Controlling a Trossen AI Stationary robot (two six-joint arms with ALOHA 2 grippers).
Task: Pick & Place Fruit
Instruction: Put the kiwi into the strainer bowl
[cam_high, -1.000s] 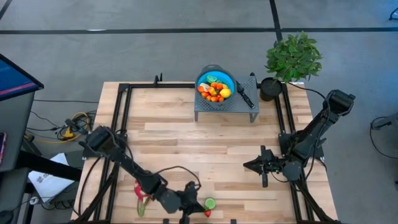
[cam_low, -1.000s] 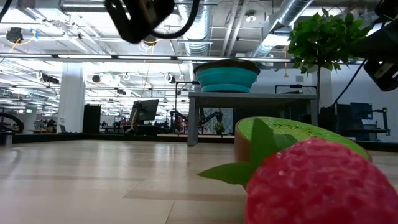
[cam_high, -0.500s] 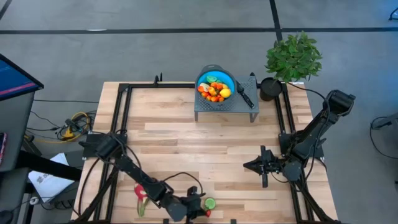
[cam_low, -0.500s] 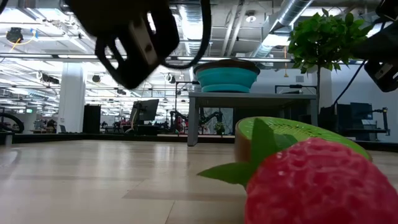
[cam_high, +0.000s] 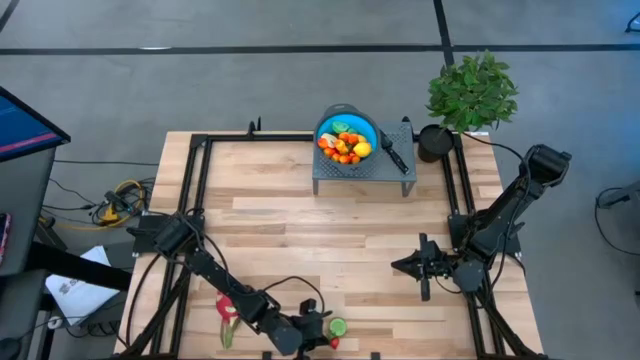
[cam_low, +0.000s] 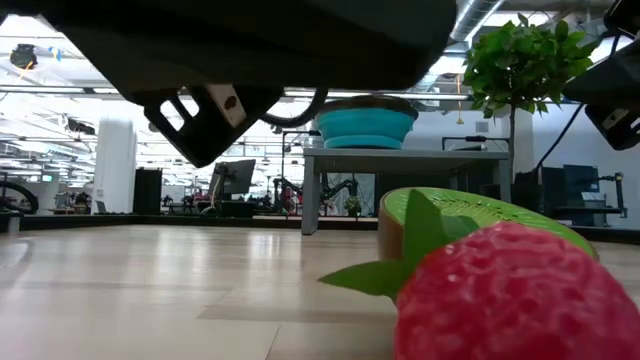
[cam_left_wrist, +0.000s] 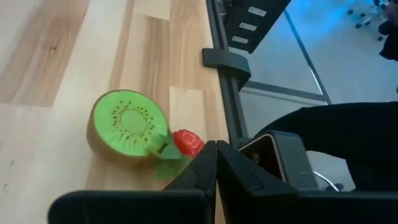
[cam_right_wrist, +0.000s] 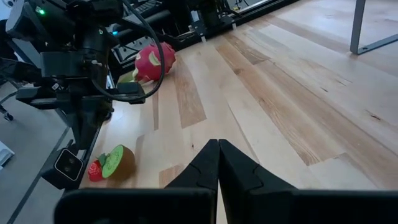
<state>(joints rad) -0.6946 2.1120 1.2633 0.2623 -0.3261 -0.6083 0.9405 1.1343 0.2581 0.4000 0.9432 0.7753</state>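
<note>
The left gripper has come down low over the near edge of the table, its fingers pressed together and holding nothing; a second ago it hung a little farther from the kiwi half, and it now sits just beside it. In the low view its dark body has dropped from a small shape high up to a mass filling much of the top left and middle of the picture. The kiwi half lies cut face up with the strawberry touching it on the side toward the table's edge frame, and neither has shifted. The dragon fruit lies well apart from the kiwi half, on the far side of the left arm from it, also unmoved. The blue bowl, piled with small orange, red and yellow fruit, stands on the grey stand well apart from the kiwi half, at the table's far edge, with a black-handled knife beside it. The right gripper waits with its fingers together, well apart from the kiwi half. I judge the descent an approach to the kiwi half or strawberry; the jaws must part before any pick.
</note>
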